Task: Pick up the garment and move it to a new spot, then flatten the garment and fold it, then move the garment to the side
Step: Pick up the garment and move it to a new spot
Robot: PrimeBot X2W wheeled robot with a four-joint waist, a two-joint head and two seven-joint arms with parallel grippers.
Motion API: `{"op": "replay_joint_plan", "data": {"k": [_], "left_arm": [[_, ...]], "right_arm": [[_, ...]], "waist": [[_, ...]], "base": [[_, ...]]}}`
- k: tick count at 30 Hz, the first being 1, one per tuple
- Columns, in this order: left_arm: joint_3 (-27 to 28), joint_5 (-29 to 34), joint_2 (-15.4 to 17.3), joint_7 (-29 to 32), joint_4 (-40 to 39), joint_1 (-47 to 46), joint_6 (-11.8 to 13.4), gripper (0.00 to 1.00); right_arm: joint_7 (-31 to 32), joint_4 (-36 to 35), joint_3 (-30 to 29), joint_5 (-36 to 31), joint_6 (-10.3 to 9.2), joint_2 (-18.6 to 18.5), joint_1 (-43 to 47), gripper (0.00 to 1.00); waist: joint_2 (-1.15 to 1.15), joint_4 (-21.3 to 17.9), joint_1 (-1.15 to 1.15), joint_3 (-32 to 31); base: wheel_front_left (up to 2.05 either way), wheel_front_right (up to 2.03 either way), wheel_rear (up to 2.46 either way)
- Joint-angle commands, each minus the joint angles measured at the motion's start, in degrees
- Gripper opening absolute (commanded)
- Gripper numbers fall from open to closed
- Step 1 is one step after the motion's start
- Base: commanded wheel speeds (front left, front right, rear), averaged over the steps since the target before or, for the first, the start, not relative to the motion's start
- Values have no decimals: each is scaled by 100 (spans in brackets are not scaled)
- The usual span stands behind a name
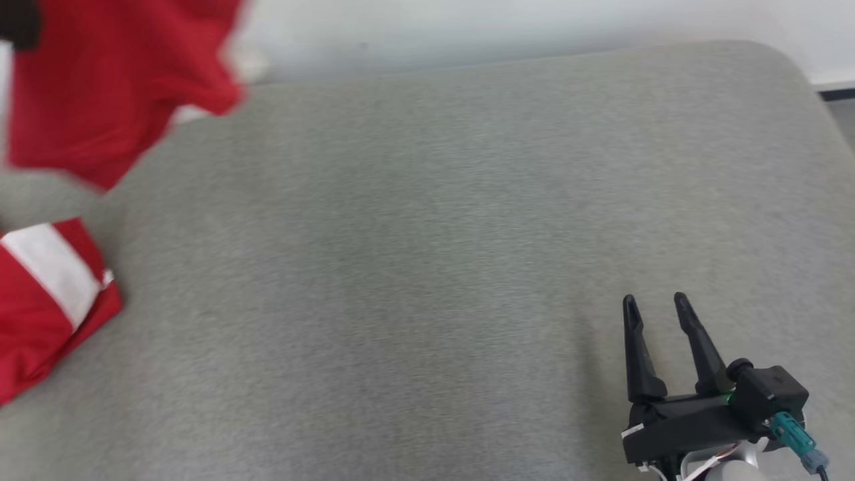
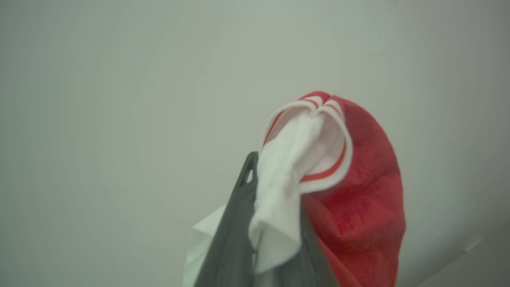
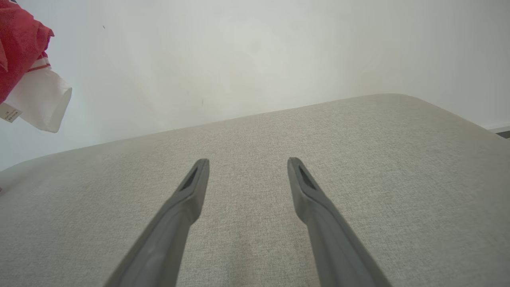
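Grey cushion [image 1: 427,267] stretched before me; my left gripper [image 2: 275,187] pinched the garment [image 1: 113,80], held up at the cushion's far left, while my right gripper [image 1: 654,300] hovered low right, jaws spread.

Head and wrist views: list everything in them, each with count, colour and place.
garments: two, red with white trim, one held up at the far left, another at the padded surface's left edge
padded surface: one, grey, across the foreground
wall: one, white, behind the padded surface
left gripper: one, dark, shut on the garment's white trim
right gripper: one, dark, open, over the padded surface's near right
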Motion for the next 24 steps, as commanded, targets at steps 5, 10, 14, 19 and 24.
{"op": "replay_joint_plan", "data": {"k": [5, 10, 14, 19, 24], "left_arm": [[-447, -99, -489, 325, -387, -506, 12, 0], [-878, -215, -1042, 365, -340, -787, 12, 0], [-1098, -247, -1321, 276, -222, -812, 12, 0], [-1314, -326, -1617, 105, -12, -454, 48, 0], [-1296, -423, -1590, -120, 57, 177, 213, 0]], "right_arm": [[-56, 142, 87, 199, -14, 10, -32, 100], [-56, 112, 81, 295, -14, 11, -112, 100], [-51, 66, 78, 325, -14, 12, -135, 100], [-52, 27, 51, 344, -14, 12, -145, 100], [-53, 39, 23, 345, -14, 11, -93, 100]], "waist": [[0, -664, 1, -106], [0, -1006, 1, -4], [0, -1153, 1, 65], [0, -1217, 1, 118], [0, -1107, 1, 87]], "base": [[0, 0, 0], [0, 0, 0], [0, 0, 0], [0, 0, 0], [0, 0, 0]]}}
